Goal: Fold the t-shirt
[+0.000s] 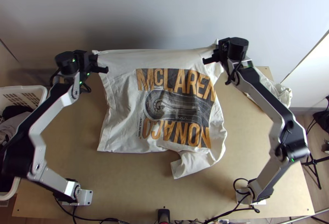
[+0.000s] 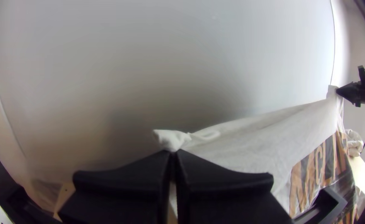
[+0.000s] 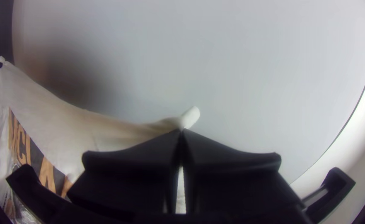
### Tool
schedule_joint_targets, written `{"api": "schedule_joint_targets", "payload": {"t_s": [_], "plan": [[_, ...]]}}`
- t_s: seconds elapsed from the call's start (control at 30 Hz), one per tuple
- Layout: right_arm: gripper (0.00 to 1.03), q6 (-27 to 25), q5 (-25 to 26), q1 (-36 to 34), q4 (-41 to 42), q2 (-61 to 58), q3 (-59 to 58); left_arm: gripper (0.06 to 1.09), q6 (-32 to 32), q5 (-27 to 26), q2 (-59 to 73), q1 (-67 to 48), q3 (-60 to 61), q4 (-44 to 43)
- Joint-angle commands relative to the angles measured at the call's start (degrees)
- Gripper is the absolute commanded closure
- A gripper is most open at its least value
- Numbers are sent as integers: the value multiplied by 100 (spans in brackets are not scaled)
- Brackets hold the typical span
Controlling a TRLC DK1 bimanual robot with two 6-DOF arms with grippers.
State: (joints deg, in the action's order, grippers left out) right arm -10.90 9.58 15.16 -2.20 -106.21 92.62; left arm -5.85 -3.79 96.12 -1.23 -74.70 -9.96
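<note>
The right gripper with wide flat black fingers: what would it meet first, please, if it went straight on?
Past the white printed t-shirt held in it, the right gripper would probably meet the smooth pale grey wall first, though depth is unclear.

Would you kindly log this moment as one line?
left gripper: shut on t-shirt | right gripper: shut on t-shirt | t-shirt: far edge stretched between grippers, print showing | fold: unfinished

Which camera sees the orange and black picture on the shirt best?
The top view, because it shows nearly all of the picture on the shirt from above. The left and right wrist views each show a slanted part of it near a side edge.
</note>
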Motion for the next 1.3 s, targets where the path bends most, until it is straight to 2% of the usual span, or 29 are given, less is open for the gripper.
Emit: {"api": "schedule_joint_targets", "payload": {"t_s": [0.0,0.27,0.47,0.6,0.97,1.1,1.27], "plan": [[100,-88,8,-145,431,-1024,591,105,-66,45,1366,141,-775,-296],[100,-299,17,-189,659,-1736,1320,105,-285,45,2491,299,-1908,-296],[100,-765,79,-30,1195,-2088,1443,105,-584,54,2913,308,-2084,-384],[100,-844,131,84,1266,-2404,1724,105,-795,54,3124,414,-2242,-455],[100,-835,316,224,1292,-2676,2067,105,-769,186,4055,739,-3736,-209],[100,-844,342,207,1310,-2685,2067,105,-742,186,4135,616,-3807,-85],[100,-844,342,242,1318,-2729,2067,105,-373,89,4126,519,-3772,99]]}}
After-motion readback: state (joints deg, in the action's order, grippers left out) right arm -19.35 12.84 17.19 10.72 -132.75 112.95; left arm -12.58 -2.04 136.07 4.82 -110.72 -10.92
